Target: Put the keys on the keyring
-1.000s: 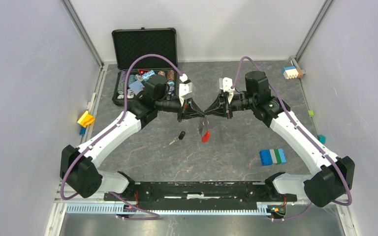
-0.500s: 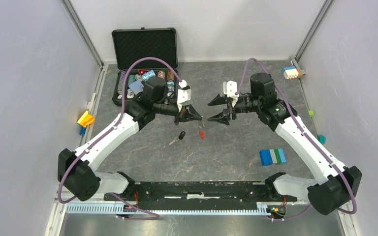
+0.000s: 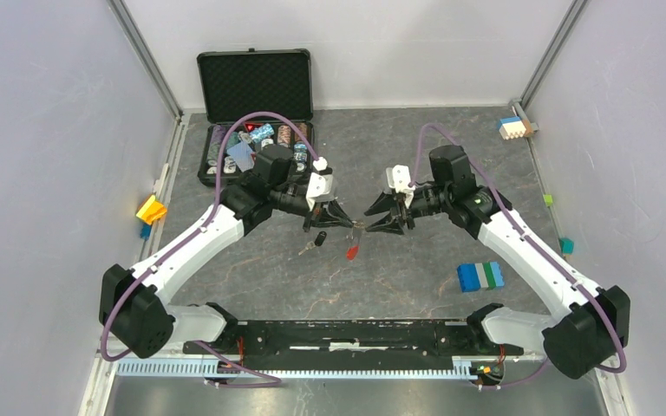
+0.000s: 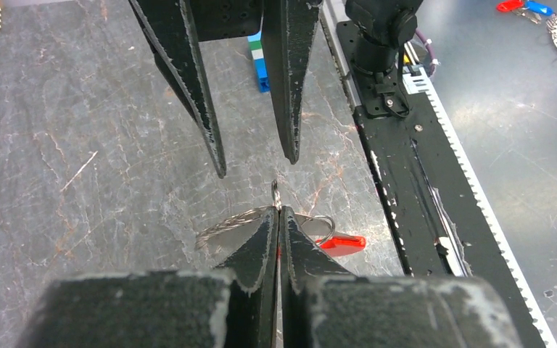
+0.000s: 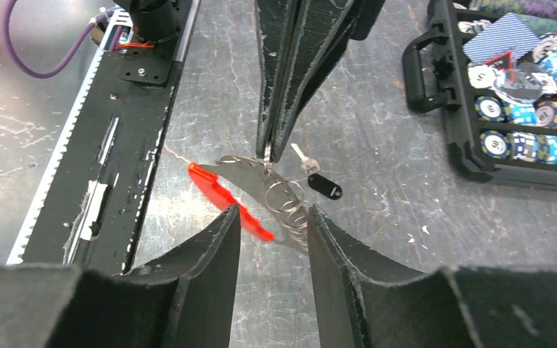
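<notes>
Left gripper [image 4: 278, 216]: fingers pressed fully together, pinching the top of the keyring [image 5: 279, 197] at the very tips, with a short end of the chain standing out past them. Keyring: thin silver loop with small rings and a flat metal piece, hanging under the left gripper's tips. Its red tag [image 5: 225, 196] slants down toward the arm bases; whether its lower end touches the table [image 3: 399, 286] cannot be told. Right gripper [image 5: 272, 210]: facing the left gripper tip to tip, jaws parted to a middling gap and holding nothing. Its tips are just short of the left gripper's and apart from the keyring, which shows in the gap between them in the right wrist view. Key [image 5: 318, 181]: one, with a black head and a short silver blade, lying flat on the table just beside the left gripper's tips, on the side away from the right gripper. It is apart from the keyring and not threaded on it. Brick [image 3: 480, 276]: blue, green and white, on the table well out from the right gripper, toward the right arm's base. Case [image 3: 256, 82]: black, lid open, behind the left gripper's wrist at the far left, its tray filled with chips [image 5: 511, 109]. Yellow block [image 3: 151, 209]: far out beyond the left arm, off the table's edge. White and blue block [image 3: 514, 127]: far corner beyond the right gripper.
</notes>
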Tool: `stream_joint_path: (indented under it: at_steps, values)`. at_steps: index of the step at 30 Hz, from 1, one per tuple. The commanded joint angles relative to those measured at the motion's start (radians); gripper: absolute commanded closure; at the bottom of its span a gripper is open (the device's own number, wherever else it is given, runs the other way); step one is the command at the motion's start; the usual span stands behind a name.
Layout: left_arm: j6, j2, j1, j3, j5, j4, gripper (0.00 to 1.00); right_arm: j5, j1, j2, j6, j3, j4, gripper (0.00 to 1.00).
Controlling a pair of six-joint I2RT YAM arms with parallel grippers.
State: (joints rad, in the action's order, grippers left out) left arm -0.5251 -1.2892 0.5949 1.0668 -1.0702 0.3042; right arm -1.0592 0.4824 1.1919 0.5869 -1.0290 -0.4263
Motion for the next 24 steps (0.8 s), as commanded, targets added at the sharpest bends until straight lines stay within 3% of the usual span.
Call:
stream_joint_path:
  at_steps: [1, 11, 24]
  values:
    - [-0.038, 0.027, -0.003, -0.017, -0.058, -0.054, 0.98, -0.041, 0.018, -0.007, -0.013, 0.022, 0.053, 0.57]
    - [-0.017, 0.016, -0.001, -0.012, 0.023, -0.043, 0.98, 0.045, 0.06, 0.048, -0.053, -0.033, 0.072, 0.67]
    - [-0.084, 0.014, 0.008, 0.005, 0.088, 0.033, 0.98, 0.09, 0.087, 0.093, -0.037, -0.103, 0.032, 0.71]
